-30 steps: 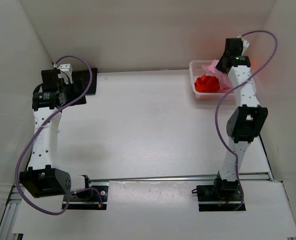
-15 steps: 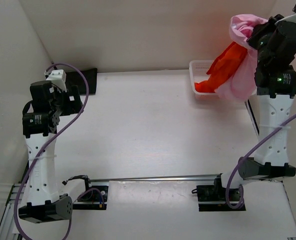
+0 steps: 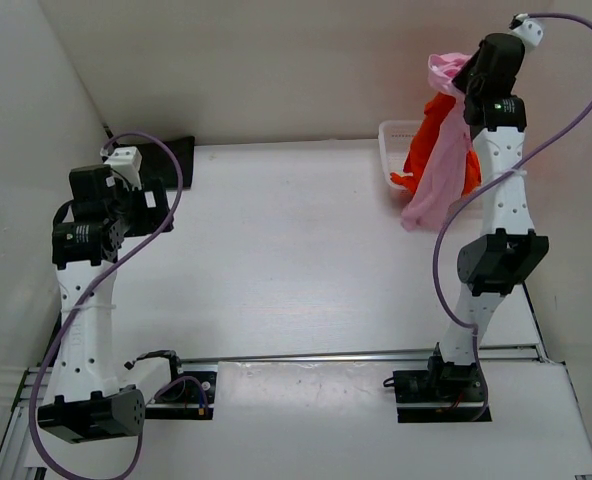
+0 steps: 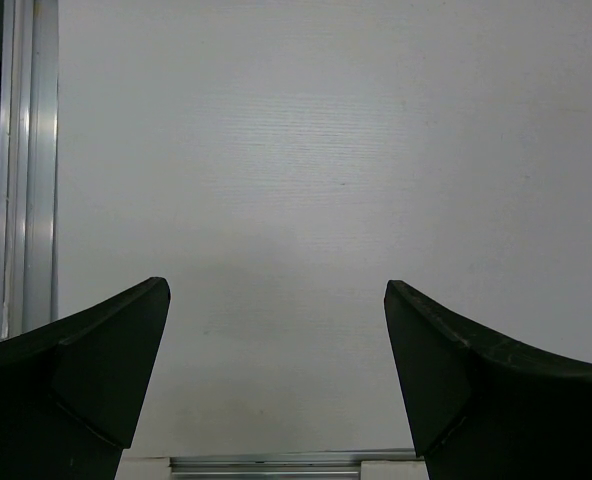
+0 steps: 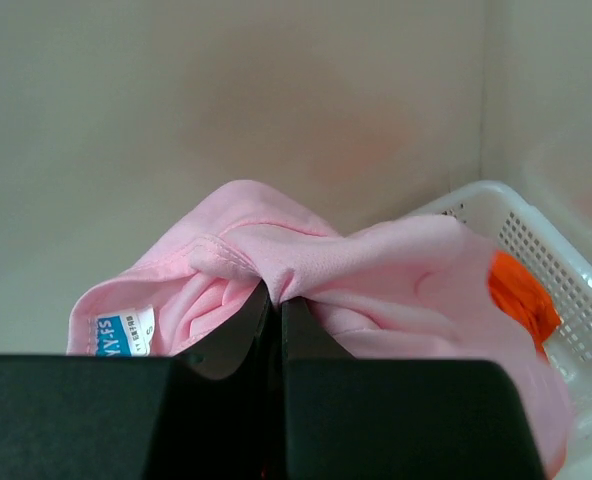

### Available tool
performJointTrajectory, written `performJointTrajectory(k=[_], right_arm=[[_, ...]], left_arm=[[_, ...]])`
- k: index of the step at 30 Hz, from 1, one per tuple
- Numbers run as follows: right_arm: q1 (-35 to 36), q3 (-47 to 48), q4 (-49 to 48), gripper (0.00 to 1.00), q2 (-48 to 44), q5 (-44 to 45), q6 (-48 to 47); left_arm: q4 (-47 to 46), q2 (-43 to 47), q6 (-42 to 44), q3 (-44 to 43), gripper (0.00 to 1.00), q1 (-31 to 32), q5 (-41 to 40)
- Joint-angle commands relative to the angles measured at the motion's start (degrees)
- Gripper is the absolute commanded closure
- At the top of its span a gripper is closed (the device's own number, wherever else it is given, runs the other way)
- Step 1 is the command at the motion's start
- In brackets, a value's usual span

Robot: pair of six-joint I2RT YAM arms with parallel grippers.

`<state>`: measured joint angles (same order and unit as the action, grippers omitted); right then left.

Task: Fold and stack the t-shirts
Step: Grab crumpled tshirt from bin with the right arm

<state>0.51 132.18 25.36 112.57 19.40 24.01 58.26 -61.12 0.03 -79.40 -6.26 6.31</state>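
1. The right gripper (image 5: 276, 305) is clenched on a fold of the pink t-shirt (image 5: 376, 270), near its collar label. The cloth below the fingers is hidden by the gripper body in the wrist view.
2. The orange-red t-shirt (image 3: 431, 140) is seen hanging up against the pink one. Whether it is also pinched or merely caught in the pink cloth cannot be told.
3. The pink t-shirt is held aloft at the far right, its lower end hanging in front of the white mesh basket (image 3: 388, 135). The basket is largely covered by both garments, so its contents cannot be made out.
4. The black t-shirt (image 3: 176, 150) is laid flat at the table's (image 3: 296, 250) far left corner and is mostly hidden behind the left arm.
5. The left gripper (image 4: 274, 290) is spread wide over bare table, with nothing between its fingers, whose bases are cut off by the frame.
6. A second ago both coloured shirts were lying in the basket with the right gripper down among them. They are now lifted out.
7. Since half a second ago the raised bundle has been brought inward and lower, while the left arm is scarcely changed.
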Motion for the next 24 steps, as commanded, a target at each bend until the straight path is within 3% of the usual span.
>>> performJointTrajectory(k=[1,4,6,7,9,10,14,18,24], right_arm=[[-0.07,4.93,-11.73,1.0,-4.39,1.96,-0.1],[-0.07,4.41,-12.27,1.0,-4.38,1.35,-0.1],[-0.07,0.74,-12.27,0.93,-4.38,1.95,-0.1],[-0.07,-0.68,-10.88,0.76,-4.38,2.66,0.68],[-0.07,-2.36,-8.42,0.56,-3.33,3.37,1.74],[-0.07,-2.37,-5.62,0.37,-2.63,3.89,1.74],[-0.6,0.88,2.92,0.16,3.86,0.65,-1.33],[-1.22,-2.26,10.31,0.06,2.05,0.19,-0.63],[-1.22,-27.82,12.08,0.04,-11.39,1.26,-0.02]], left_arm=[[0.1,0.57,-0.03,0.99,0.0,-0.07,0.37],[0.1,0.04,-0.03,1.61,0.0,-0.07,0.37],[-0.43,-0.57,-0.03,1.61,0.0,-0.07,0.37],[-0.43,-1.1,-0.03,2.13,0.0,-0.07,0.37],[-0.43,-1.63,-0.03,2.14,0.0,-0.07,0.37],[-0.43,-1.63,-0.03,2.14,0.0,-0.07,0.37],[-0.43,-1.63,-0.03,2.67,0.0,-0.07,0.37],[-0.43,-1.63,-0.03,3.72,0.0,-0.07,0.9],[-0.43,-0.58,-0.03,4.78,0.0,-0.59,1.43]])
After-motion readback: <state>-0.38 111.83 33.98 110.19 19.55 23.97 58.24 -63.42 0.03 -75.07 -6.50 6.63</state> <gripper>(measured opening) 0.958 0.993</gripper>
